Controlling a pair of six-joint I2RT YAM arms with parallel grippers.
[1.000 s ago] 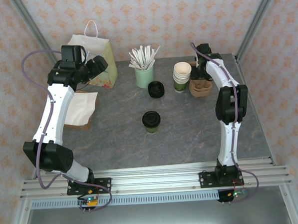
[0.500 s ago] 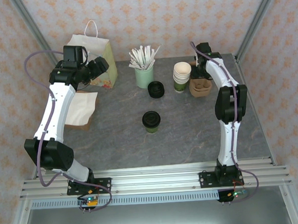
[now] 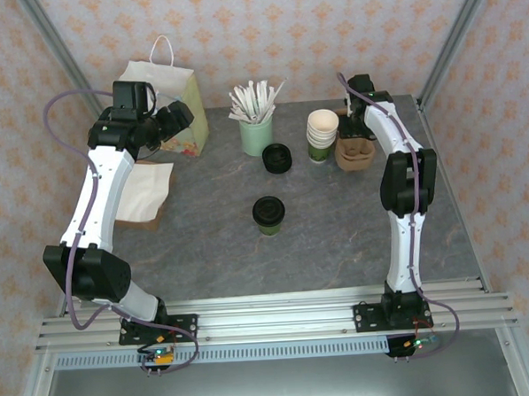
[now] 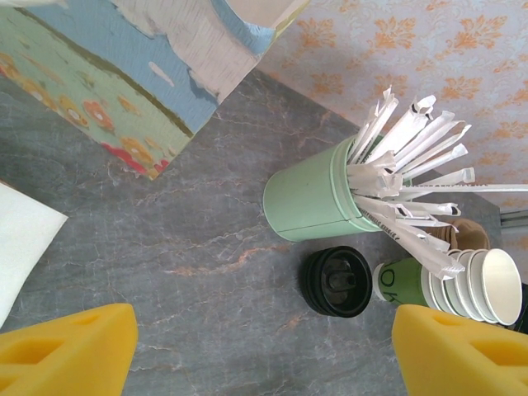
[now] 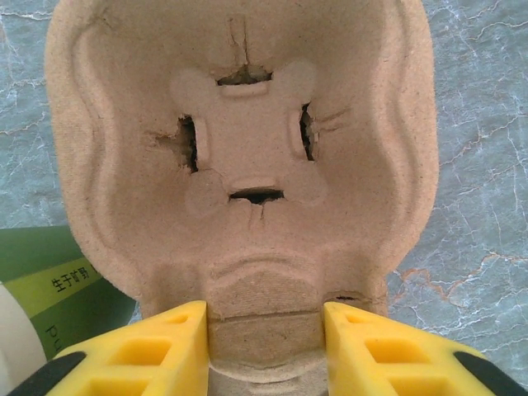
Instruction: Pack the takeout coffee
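Observation:
The takeout coffee [image 3: 269,214], a green cup with a black lid, stands upright mid-table, away from both grippers. At the back left, my left gripper [image 3: 176,117] [image 4: 264,355] hangs open beside the paper gift bag [image 3: 166,101], with only bare tabletop between its yellow fingers [image 4: 70,351]. At the back right, my right gripper [image 3: 357,131] [image 5: 264,318] points down over the brown pulp cup carrier [image 3: 355,153] [image 5: 247,165]. Its fingers [image 5: 140,351] press both sides of the carrier's near ridge.
A pale green mug of white sticks [image 3: 257,132] [image 4: 318,198], a black lid stack [image 3: 277,157] [image 4: 336,281] and stacked lidless paper cups [image 3: 322,135] [image 4: 470,285] line the back. White napkins [image 3: 144,191] lie at the left. Frame posts rise at the back corners.
The left arm has barely moved beside the bag. The right wrist has barely moved over the carrier. The cups have not moved.

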